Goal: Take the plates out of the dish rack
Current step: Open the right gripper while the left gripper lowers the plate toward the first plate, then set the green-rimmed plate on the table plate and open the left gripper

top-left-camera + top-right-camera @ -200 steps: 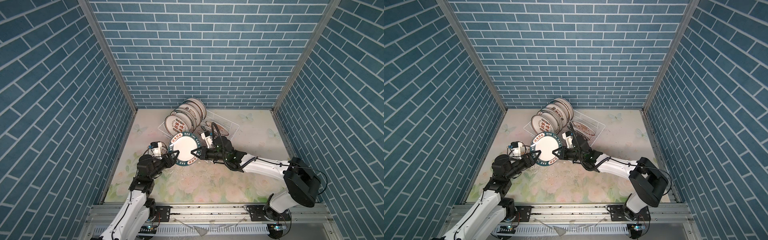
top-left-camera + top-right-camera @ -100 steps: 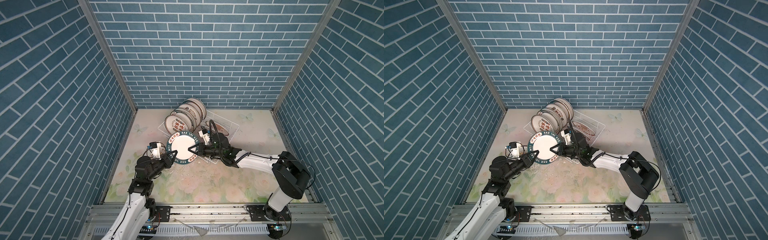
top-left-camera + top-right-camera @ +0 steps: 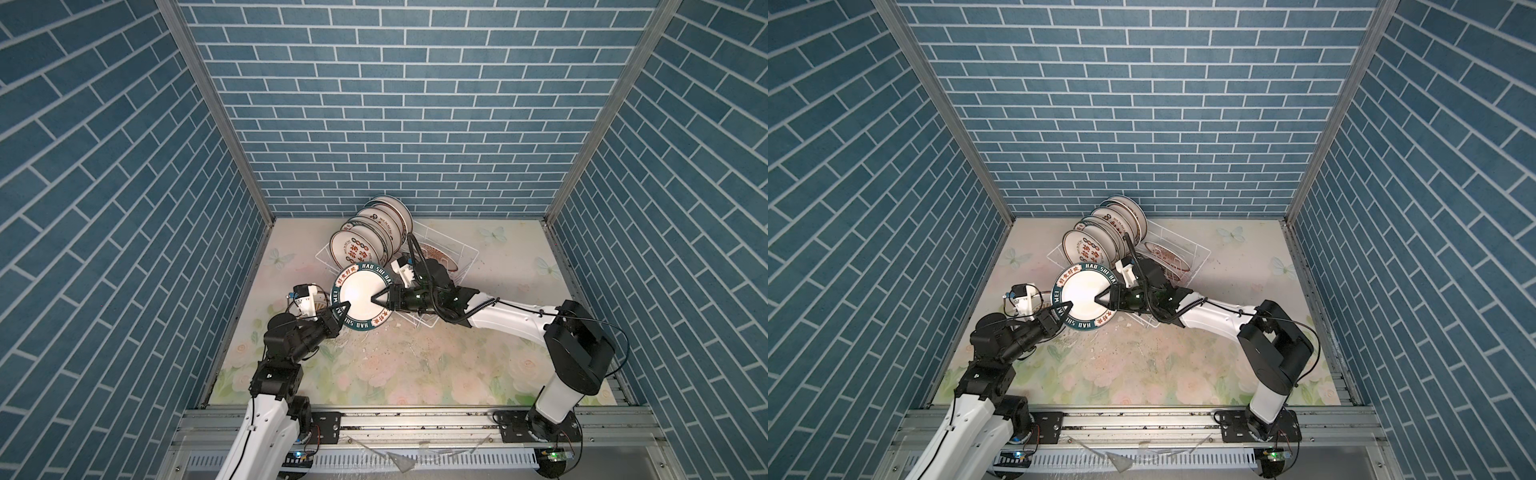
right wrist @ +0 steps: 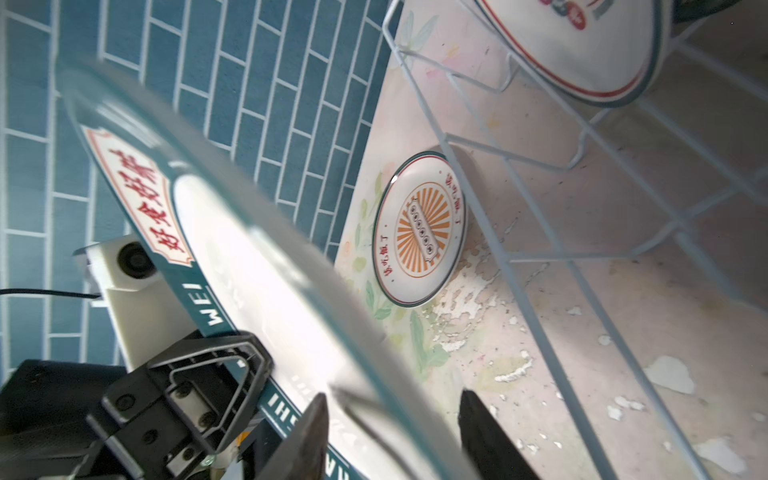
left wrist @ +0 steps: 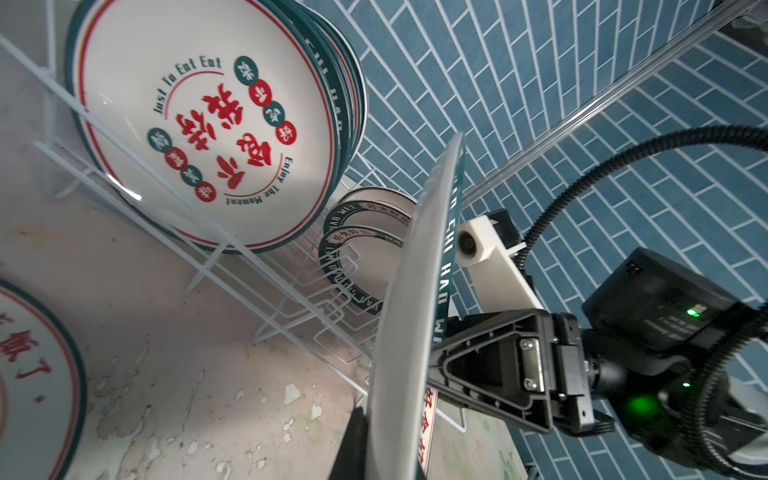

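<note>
The pale floral-printed desk (image 3: 415, 357) is worn around its left-middle, with flakes of its surface peeled away. Over its left-middle part the left hand (image 3: 344, 309) is clenched on the lower left rim of a round white ceramic plate with a dark green lettered rim (image 3: 360, 291). The plate is held up off the desk, tilted, with its face turned up toward both top views. The left wrist view shows it edge-on (image 5: 415, 332).

At the opposite rim the right hand (image 3: 376, 298) straddles the plate's edge but is released. In the right wrist view its two dark fingers (image 4: 309, 432) stand apart, and a gap shows on the plate's back side.

A white plate printed with an orange sunburst (image 4: 419, 230) lies flat on the desk, just beside a wire wall of the white wire rectangular dish rack (image 3: 471, 249).

Farther back, a row of white dark-rimmed plates (image 3: 360, 249) stands on edge in the rack's left part, leaning together. In its right part a plate with a red-brown pattern (image 3: 436, 254) lies nearly flat.

Blue brick-patterned walls (image 3: 395, 104) close the scene behind.
</note>
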Tool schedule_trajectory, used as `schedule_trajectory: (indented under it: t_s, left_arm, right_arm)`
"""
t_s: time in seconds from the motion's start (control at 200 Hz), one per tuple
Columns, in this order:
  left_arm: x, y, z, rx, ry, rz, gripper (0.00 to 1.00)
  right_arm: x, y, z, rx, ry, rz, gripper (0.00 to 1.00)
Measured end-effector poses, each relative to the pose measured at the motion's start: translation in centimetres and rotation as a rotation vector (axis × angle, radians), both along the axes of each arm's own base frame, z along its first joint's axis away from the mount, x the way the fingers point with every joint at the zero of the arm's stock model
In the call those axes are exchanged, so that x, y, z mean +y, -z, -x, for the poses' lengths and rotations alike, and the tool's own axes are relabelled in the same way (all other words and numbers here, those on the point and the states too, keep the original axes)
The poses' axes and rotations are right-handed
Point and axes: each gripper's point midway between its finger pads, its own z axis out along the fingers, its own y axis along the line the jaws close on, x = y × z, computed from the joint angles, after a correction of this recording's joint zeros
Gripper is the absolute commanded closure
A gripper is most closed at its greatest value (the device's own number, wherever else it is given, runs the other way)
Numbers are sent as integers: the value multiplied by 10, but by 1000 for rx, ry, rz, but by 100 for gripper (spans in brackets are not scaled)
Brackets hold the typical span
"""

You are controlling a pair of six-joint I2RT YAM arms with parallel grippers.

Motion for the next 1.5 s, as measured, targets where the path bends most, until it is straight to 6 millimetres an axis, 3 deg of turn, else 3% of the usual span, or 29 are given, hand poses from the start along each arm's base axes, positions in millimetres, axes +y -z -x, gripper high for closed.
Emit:
schedule_trajectory:
  t_s: [0.225,0.545,0.8,1.065,1.36,1.5]
  left_arm:
    - [31,23,1,114,-124,-14,100]
    - [87,13,3,161,-351,-9,100]
    - [121,43,5,300,-516,-24,100]
    - [152,70,6,403,-645,-76,100]
    - [162,101,8,493,-678,-68,96]
    - [163,109,5,515,-668,-51,88]
  right_arm:
    - [-24,-12,-19,-138,88,158,40]
    - [-91,-38,-32,-346,244,394,37]
    - [-136,-53,-41,-496,328,603,37]
    - [-158,-46,-43,-558,327,755,37]
    - [-171,-45,-47,-583,352,827,37]
    - [-173,-44,-48,-591,355,842,36]
